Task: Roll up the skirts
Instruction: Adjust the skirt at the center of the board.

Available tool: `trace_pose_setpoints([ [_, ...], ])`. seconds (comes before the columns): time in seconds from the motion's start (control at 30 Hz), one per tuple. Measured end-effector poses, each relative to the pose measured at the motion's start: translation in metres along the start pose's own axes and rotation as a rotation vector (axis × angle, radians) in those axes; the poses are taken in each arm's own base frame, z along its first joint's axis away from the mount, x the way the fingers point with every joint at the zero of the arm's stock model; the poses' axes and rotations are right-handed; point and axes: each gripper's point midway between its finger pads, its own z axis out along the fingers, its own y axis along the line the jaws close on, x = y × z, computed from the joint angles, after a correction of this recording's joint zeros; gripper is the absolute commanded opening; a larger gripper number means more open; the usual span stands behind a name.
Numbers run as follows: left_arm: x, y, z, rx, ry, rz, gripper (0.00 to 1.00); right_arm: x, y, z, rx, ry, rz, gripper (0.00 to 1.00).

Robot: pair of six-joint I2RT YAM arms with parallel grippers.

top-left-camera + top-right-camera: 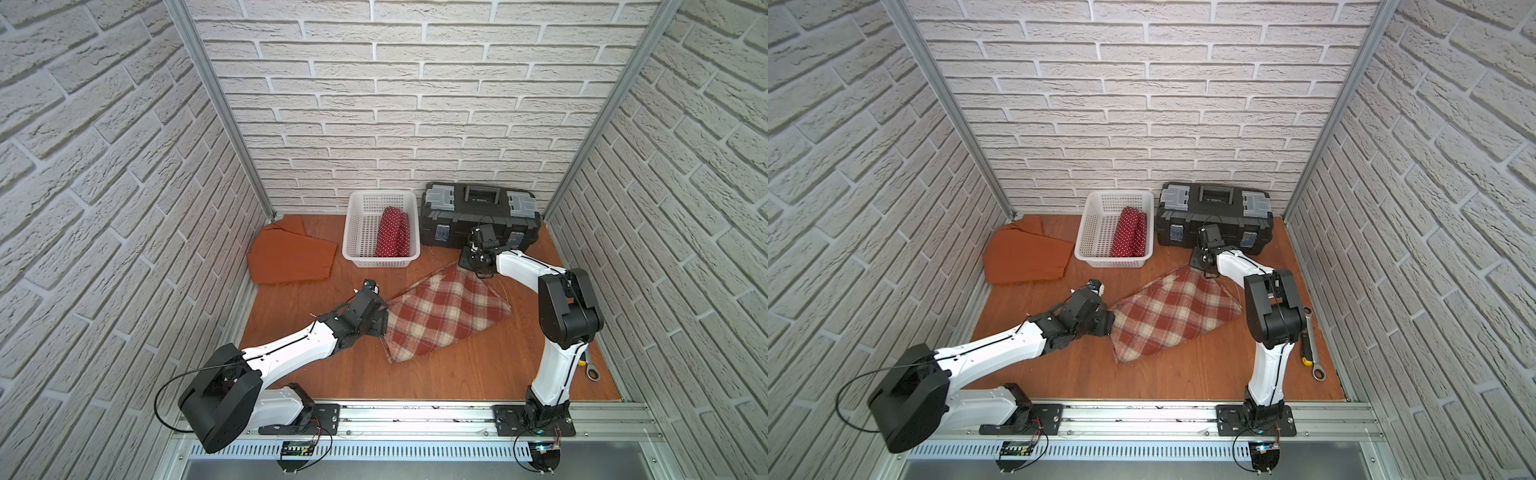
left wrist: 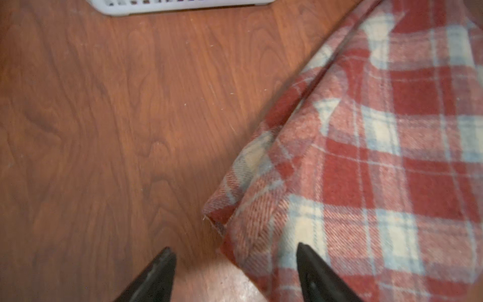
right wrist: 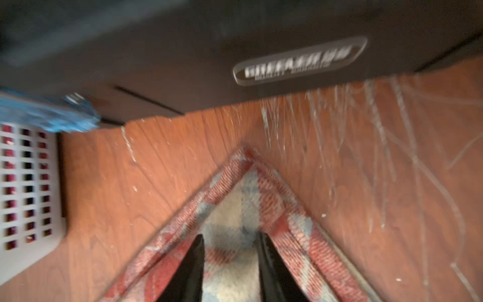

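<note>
Left gripper [image 2: 235, 248] gapes empty at 9 o'clock of the flat plaid skirt [image 1: 444, 316]. Rust-orange skirt [image 1: 291, 257] lies unrolled at 10 o'clock; polka-dot skirt [image 1: 392, 235] sits rolled in the basket [image 1: 353, 232] at 12. Right gripper [image 3: 230, 236] hangs parted over the plaid's 1 o'clock corner.

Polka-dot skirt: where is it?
In both top views the polka-dot skirt lies rolled in the white basket at the back of the table, between the orange skirt and the black toolbox.

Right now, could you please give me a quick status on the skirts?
Left gripper open at a corner of plaid skirt. Right gripper open over its far corner. Skirt flat, not yet rolled. Toolbox close behind.
</note>
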Motion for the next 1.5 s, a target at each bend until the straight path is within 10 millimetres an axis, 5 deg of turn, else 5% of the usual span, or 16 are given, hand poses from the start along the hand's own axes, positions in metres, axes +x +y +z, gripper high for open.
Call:
trace_pose_setpoints([
  [0.13, -0.017, -0.004, -0.016, 0.018, -0.053, -0.025, 0.67, 0.008, 0.004, -0.015, -0.012, -0.012, -0.017, 0.39],
  [0.17, -0.025, -0.008, -0.023, 0.031, -0.074, -0.027, 0.50, 0.011, 0.006, -0.026, -0.016, -0.023, -0.028, 0.39],
  [0.23, -0.041, -0.020, -0.037, 0.060, -0.115, -0.021, 0.00, 0.015, 0.015, -0.047, -0.034, -0.050, -0.053, 0.33],
  [0.37, -0.062, -0.057, -0.056, 0.153, -0.173, 0.021, 0.00, 0.028, 0.047, -0.083, -0.103, -0.103, -0.109, 0.03],
  [0.53, -0.049, -0.072, -0.010, 0.157, -0.074, 0.065, 0.00, 0.070, 0.071, -0.068, -0.124, -0.033, -0.184, 0.02],
  [0.63, -0.031, -0.055, 0.030, 0.113, 0.021, 0.044, 0.00, 0.094, 0.060, -0.042, -0.075, 0.041, -0.195, 0.02],
  [0.8, -0.022, -0.008, 0.064, 0.042, 0.059, -0.065, 0.00, 0.125, 0.037, -0.015, -0.002, 0.132, -0.187, 0.03],
  [0.93, -0.021, 0.004, 0.079, 0.026, 0.062, -0.105, 0.00, 0.124, 0.037, -0.014, -0.004, 0.128, -0.177, 0.03],
  [1.3, -0.017, -0.011, 0.086, 0.116, 0.039, -0.168, 0.00, 0.123, 0.021, -0.018, 0.003, 0.140, -0.154, 0.05],
  [1.5, 0.017, -0.050, 0.067, 0.204, 0.074, -0.133, 0.00, 0.116, 0.005, -0.020, 0.026, 0.170, -0.143, 0.08],
])
